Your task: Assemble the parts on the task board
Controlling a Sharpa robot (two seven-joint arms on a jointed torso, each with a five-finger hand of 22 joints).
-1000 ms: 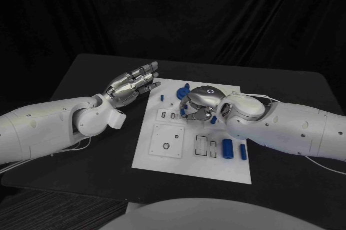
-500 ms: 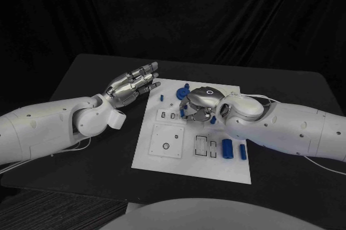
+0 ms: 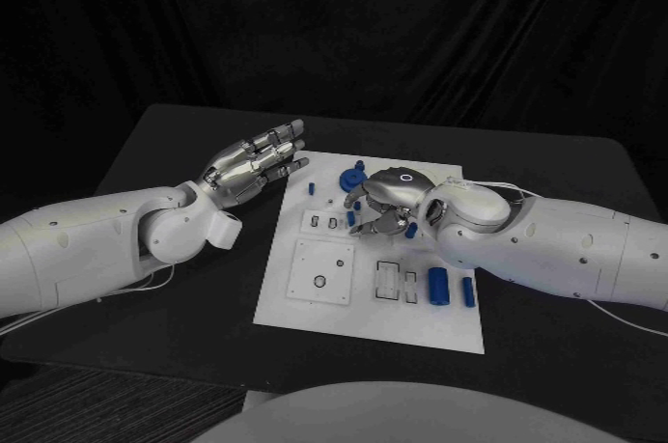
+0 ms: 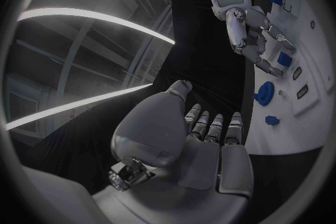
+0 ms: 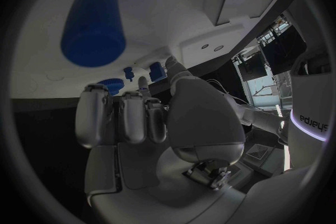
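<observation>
right hand (image 3: pixel 384 207) over task board (image 3: pixel 323 313), blue part (image 3: pixel 411 230) beside it

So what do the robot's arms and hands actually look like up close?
Both arms are thick, smooth white shells with rounded joints and small dark screw dots. Each ends in a silver metal hand, the left hand and the right hand, with jointed fingers and pale pads on the palm side. Thin white cables loop near the right wrist and under the left arm.

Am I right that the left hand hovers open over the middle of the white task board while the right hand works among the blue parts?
Not quite: the left hand hovers open beside the task board's far left corner, mostly over the black table, not over the board's middle. The head view shows this. The right hand is indeed among the blue parts on the board.
</observation>
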